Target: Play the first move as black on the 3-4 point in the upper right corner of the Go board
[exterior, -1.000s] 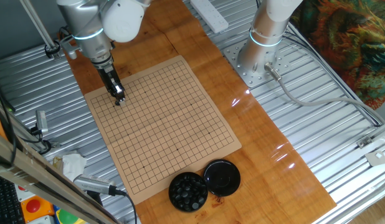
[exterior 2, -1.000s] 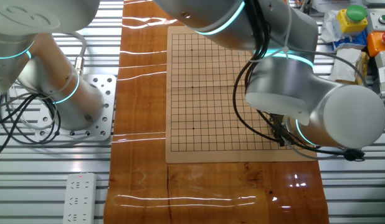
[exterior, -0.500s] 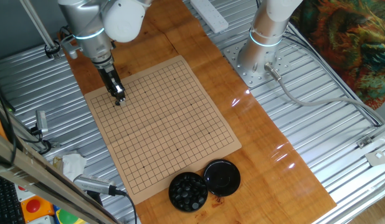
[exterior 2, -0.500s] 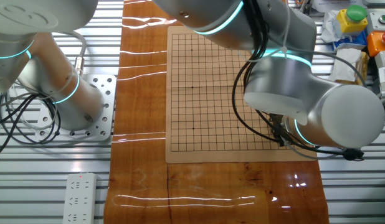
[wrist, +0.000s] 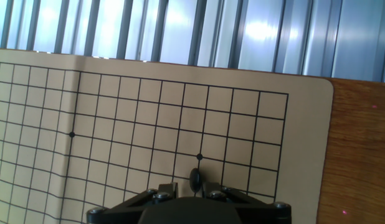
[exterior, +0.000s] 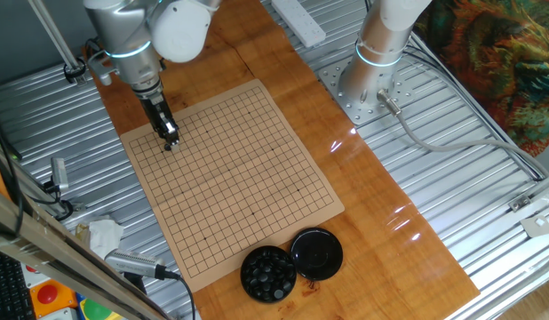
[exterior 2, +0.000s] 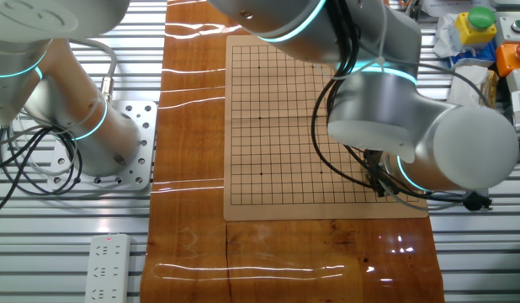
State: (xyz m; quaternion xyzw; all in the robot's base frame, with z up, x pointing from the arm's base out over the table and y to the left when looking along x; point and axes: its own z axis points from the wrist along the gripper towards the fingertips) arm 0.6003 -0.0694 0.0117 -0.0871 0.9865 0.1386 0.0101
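Note:
The black stone [wrist: 195,180] is pinched edge-on between my fingers, just on the near side of a corner star point [wrist: 199,156] of the Go board [wrist: 118,106]. My gripper [exterior: 169,142] is shut on the stone, fingertips low over the far-left corner area of the board [exterior: 239,178] in one fixed view. From the other side the gripper [exterior 2: 379,187] is largely hidden behind the arm's grey wrist, near the board's [exterior 2: 277,118] lower right corner. Whether the stone touches the board cannot be told.
A round black bowl [exterior: 268,273] full of black stones and its flat black lid [exterior: 316,252] sit off the board's near edge. A second arm's base [exterior: 368,84] stands at the back right. Clutter [exterior: 101,236] and a power strip [exterior: 297,20] lie around the table.
The arm's upper joints have shifted slightly; the fingertips and stone stay over the same corner of the board.

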